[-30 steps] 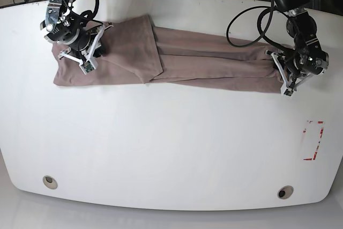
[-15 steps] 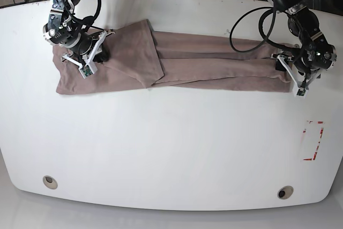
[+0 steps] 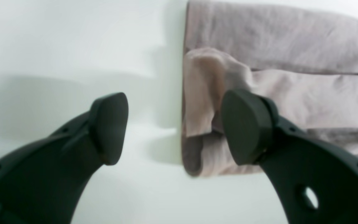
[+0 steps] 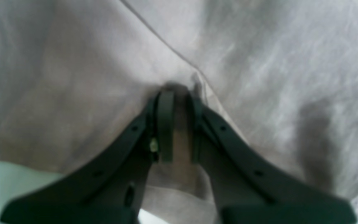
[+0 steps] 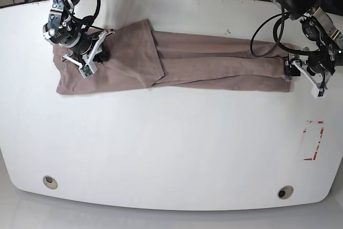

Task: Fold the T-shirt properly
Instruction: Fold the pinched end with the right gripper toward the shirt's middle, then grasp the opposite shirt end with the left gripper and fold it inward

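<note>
On the left of the base view, the right gripper (image 5: 99, 52) sat on the T-shirt (image 5: 177, 63), its jaws nearly together and pinching a raised fold of the mauve cloth between them, as the right wrist view showed (image 4: 179, 124). The T-shirt lay stretched as a long folded band across the far part of the white table (image 5: 171, 143), with a flap turned over diagonally near its left end. At the right end, the left gripper (image 5: 293, 71) hovered with its jaws spread wide and holding nothing; in the left wrist view (image 3: 174, 127) one fingertip (image 3: 109, 127) stood over bare table and the other over the shirt's layered edge (image 3: 197, 109). A red-marked rectangle (image 5: 313, 140) lay on the table well apart, toward the near right
</note>
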